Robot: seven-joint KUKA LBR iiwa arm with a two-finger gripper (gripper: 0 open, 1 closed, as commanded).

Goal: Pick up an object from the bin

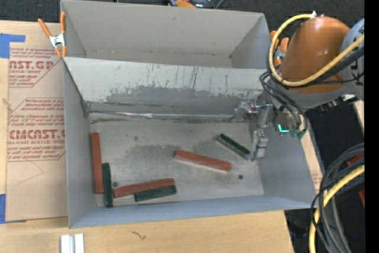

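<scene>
Six bars lie loose on the floor of the bin (177,38). Far left: left red bar (95,162), flat and lengthwise along the left wall. Just beside its lower end: long green bar (106,185), also running along that wall, down to the front corner. Next, near the front wall: low red bar (144,186), crosswise, left end at the long green bar; short green bar (155,193) just beside it on the front side. Middle of the floor: slanted red bar (202,161), apart from the rest. Right of that: small green bar (233,145), slanted, flat on the floor, its right end just beside the pincer (257,154); touching or not, cannot tell. Hangs low over the right part of the floor, below the orange cover (314,47). Spread or pressed together: cannot tell.
</scene>
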